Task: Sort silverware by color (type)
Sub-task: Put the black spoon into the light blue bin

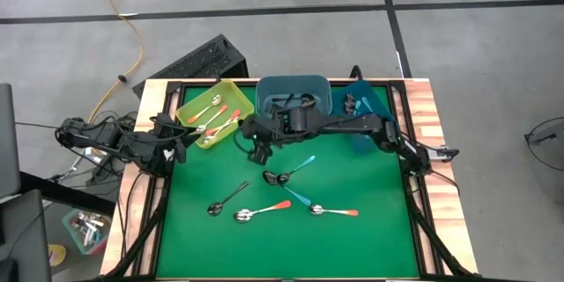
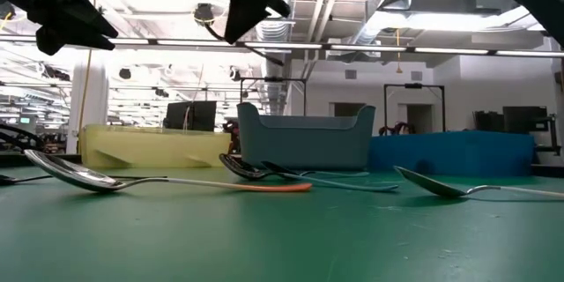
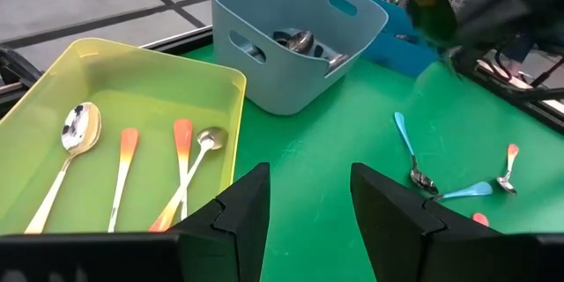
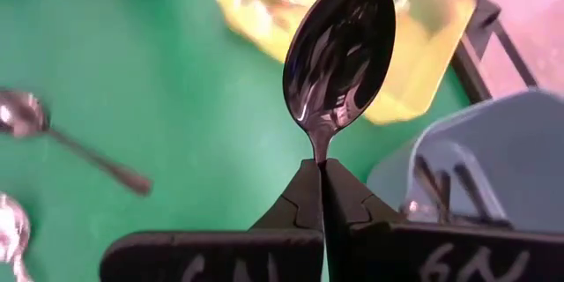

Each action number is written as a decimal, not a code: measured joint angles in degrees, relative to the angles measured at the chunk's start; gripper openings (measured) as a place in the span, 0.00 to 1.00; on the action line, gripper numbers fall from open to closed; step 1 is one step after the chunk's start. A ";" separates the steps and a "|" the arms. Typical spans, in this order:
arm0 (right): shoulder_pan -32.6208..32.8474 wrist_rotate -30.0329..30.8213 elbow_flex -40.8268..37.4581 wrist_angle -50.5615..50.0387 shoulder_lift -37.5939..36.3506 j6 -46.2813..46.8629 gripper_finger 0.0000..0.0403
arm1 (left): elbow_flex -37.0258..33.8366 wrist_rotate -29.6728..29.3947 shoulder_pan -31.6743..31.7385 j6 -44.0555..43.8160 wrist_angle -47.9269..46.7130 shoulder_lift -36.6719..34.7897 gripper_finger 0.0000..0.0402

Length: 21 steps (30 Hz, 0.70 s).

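A dark metal spoon (image 4: 339,53) is pinched by its handle in the closed right tool (image 4: 319,181) above the green bench (image 1: 352,247), near the grey bin (image 1: 293,88). The left tool (image 3: 308,220) is held partly open and empty beside the yellow tray (image 1: 189,106). Grey floor (image 1: 476,44) and an orange cable (image 1: 132,40) are seen beyond.

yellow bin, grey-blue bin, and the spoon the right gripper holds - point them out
yellow bin (image 3: 231,84): left wrist view, on its rim.
grey-blue bin (image 3: 264,79): left wrist view, on its outer wall.
spoon (image 4: 339,48): right wrist view, on its shiny bowl, above the right gripper (image 4: 320,169).
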 joint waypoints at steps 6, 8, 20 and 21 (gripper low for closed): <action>-2.67 -0.09 0.10 -1.15 -1.83 -1.07 0.01 | 0.00 0.00 0.00 -0.02 0.00 0.00 0.36; -3.51 -0.15 0.03 -2.42 -2.91 -1.30 0.01 | 0.00 0.00 0.00 -0.02 0.02 0.00 0.36; -7.33 -0.22 0.08 -8.35 -9.60 -7.54 0.01 | 0.00 -0.59 0.00 -0.01 0.04 0.00 0.36; -7.83 -0.27 0.00 -9.55 -10.47 -8.68 0.01 | 0.00 -0.94 0.00 -0.02 0.04 0.00 0.36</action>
